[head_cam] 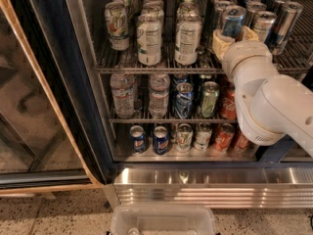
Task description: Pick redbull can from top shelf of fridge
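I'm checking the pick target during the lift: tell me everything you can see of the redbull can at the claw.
The redbull can is a slim aluminium can with blue and silver panels and a silver lid. It is held roughly upright just above the top shelf, towards the right, among greyer slim cans. The claw is around its lower part, hiding it.

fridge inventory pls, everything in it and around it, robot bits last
fridge: one, dark frame, steel base, glass door open left
top shelf: one, silver wire
redbull can: one, blue and silver, just above top shelf right
slim cans: several, grey-silver, beside it
wide cans: several rows, white labels, top shelf left
water bottles: at least two, clear, middle rack left
mixed cans: three in front, blue, green, red, middle rack right
small cans: front row, blue, silver, red, bottom rack
plastic tub: one, clear, below the fridge
arm: one, white, right
gripper: one, cream, at the redbull can
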Tool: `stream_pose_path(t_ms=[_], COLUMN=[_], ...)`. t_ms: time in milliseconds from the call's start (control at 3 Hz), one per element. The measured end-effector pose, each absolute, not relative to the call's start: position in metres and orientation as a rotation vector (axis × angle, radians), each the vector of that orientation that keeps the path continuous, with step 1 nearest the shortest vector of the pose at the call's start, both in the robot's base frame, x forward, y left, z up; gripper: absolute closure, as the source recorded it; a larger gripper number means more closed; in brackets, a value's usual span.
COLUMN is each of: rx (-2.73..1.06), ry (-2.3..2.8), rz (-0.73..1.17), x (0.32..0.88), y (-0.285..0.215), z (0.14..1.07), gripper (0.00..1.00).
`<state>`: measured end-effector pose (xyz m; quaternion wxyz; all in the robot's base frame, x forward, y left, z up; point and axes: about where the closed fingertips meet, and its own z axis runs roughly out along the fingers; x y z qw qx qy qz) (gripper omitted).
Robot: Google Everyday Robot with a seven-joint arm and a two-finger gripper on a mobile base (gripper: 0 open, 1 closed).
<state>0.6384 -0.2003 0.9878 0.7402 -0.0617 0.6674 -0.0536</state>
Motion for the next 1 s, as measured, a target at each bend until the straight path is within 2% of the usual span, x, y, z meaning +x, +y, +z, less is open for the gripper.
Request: stream_pose_path(t_ms=[1000], rx=[-0.105], ry=[1.484], rz=[0.051], x=[0.605], y=[-0.200], z=[1.014], gripper=[1.00])
